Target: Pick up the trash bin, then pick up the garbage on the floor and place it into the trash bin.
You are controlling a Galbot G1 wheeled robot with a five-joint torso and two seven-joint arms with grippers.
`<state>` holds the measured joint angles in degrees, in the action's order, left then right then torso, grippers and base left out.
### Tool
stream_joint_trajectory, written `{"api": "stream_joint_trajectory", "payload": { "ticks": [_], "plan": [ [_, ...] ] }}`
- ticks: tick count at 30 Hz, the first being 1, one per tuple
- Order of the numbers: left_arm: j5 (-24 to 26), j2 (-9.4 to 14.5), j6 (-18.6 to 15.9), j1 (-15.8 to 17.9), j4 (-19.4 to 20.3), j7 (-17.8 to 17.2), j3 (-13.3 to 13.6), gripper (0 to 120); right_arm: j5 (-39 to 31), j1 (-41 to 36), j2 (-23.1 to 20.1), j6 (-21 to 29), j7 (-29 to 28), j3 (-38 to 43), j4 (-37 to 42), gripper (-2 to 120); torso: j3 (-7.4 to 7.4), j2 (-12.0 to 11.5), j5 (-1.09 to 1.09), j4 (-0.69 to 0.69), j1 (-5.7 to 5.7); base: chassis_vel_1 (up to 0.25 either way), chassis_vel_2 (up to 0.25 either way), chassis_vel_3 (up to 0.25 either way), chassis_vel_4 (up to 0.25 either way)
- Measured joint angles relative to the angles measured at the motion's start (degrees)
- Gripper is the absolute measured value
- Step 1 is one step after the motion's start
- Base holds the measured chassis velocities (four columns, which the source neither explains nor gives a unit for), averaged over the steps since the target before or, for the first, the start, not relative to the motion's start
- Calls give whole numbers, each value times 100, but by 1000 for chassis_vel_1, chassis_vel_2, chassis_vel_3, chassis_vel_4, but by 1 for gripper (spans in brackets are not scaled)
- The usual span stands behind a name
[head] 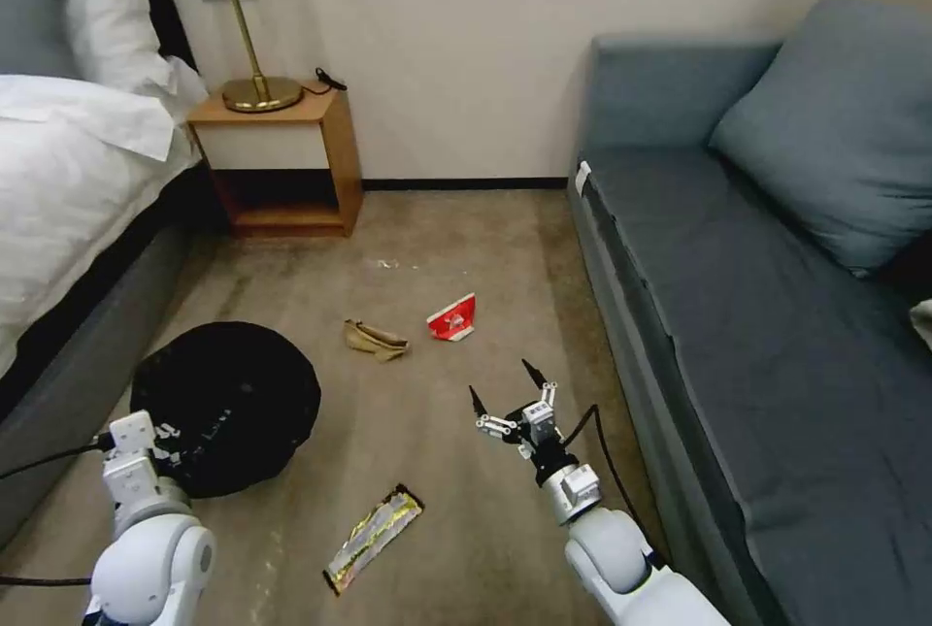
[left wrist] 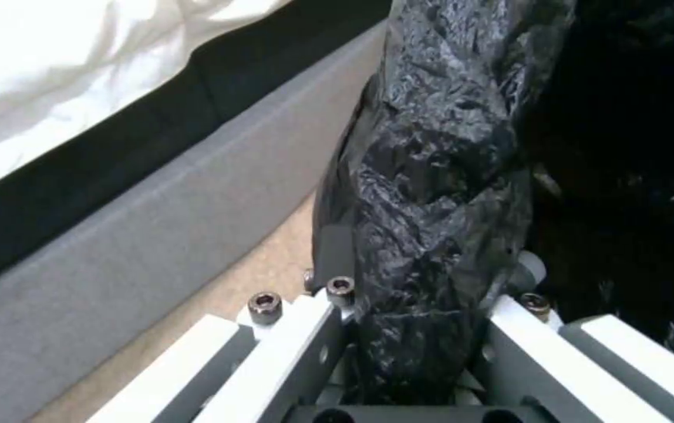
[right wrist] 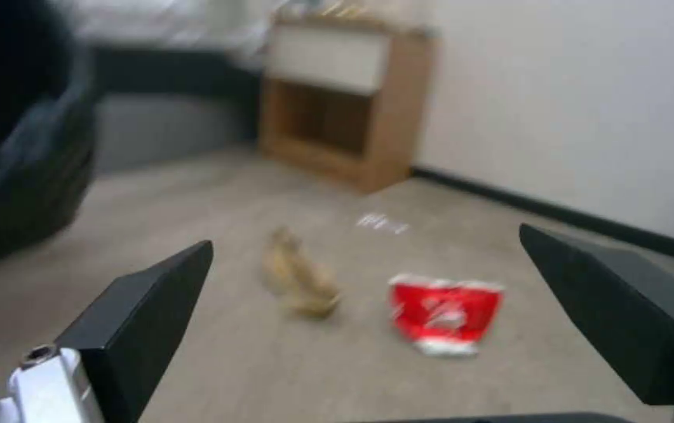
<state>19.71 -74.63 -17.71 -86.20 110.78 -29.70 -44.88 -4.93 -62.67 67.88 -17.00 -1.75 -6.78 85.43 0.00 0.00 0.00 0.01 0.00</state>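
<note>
With the left gripper (left wrist: 415,329) clenched on the trash bin (head: 228,403) rim, the right gripper (head: 510,393), fingers spread, hovers nearest the red-and-white packet (head: 452,318) lying just ahead, beside the tan paper wad (head: 374,339).

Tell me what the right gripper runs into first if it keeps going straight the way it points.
Probably the nightstand or the wall by it: the open right gripper points level, over the red-and-white packet, with the tan paper wad slightly off-line toward the left arm's side. Depth is hard to judge.
</note>
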Motion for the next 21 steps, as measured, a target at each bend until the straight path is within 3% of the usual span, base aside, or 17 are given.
{"api": "stream_joint_trajectory", "payload": {
  "ticks": [4, 10, 14, 21],
  "plan": [
    [-46, -56, 2, -11, 7, 0, 5, 2, -60, 631, -373, 567, 526, -783, -247, 100, 0, 0, 1, 0, 0, 31, -20, -21, 21],
    [-190, -169, 70, -44, -1, 1, 53, 2, -56, 1701, -553, 886, 1088, -1887, -789, 100, 0, 0, 1, 0, 0, 0, 0, 0, 0],
    [-260, -348, 90, 4, -16, -7, 63, 2, -73, 2506, -471, 911, 1426, -2951, -1379, 100, 0, 0, -1, 0, 0, 0, 0, 0, 0],
    [-290, -394, 92, 17, 15, -11, 34, 2, 129, 2773, 3, 730, 2227, -3385, -2148, 100, 0, 0, 0, -1, 0, 0, 0, 0, 0]
  ]
}}
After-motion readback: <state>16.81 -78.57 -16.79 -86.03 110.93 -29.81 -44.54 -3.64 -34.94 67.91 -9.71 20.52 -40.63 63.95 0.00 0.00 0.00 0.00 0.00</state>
